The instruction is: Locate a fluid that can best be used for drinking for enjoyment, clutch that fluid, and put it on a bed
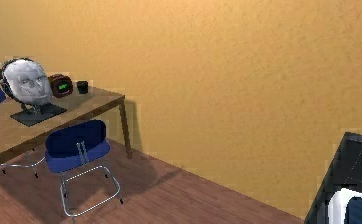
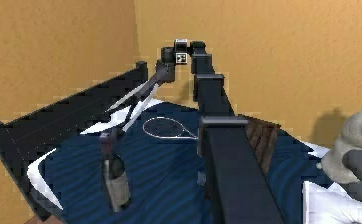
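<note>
With the tool over the bed and a dark bottle at its far end, placement appears nearly complete; the tool holds the bottle.

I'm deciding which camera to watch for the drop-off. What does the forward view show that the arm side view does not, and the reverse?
Forward view: a wooden desk bearing a bust with headphones and a dark mug, plus a blue chair. Arm side view: the arm, the gripper, a dark bottle, a racket and a stuffed animal. Both: the dark-framed bed with navy bedding, and the orange wall.
</note>
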Motion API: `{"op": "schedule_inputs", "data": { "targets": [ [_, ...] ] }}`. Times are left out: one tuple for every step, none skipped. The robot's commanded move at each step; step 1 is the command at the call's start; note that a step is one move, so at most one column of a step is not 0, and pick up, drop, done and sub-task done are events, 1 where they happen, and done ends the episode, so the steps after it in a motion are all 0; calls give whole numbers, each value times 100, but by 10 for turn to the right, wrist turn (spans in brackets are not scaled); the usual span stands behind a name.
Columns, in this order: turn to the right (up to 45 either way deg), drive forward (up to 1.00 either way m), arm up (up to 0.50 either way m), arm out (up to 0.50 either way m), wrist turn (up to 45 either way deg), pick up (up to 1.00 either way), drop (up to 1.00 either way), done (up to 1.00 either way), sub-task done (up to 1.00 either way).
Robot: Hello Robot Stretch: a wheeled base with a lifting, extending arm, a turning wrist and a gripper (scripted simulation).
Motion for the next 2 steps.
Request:
{"op": "schedule_inputs", "data": {
  "targets": [
    [0, 0, 0, 0, 450, 0, 0, 0, 0],
    [0, 0, 0, 0, 450, 0, 0, 0, 0]
  ]
}}
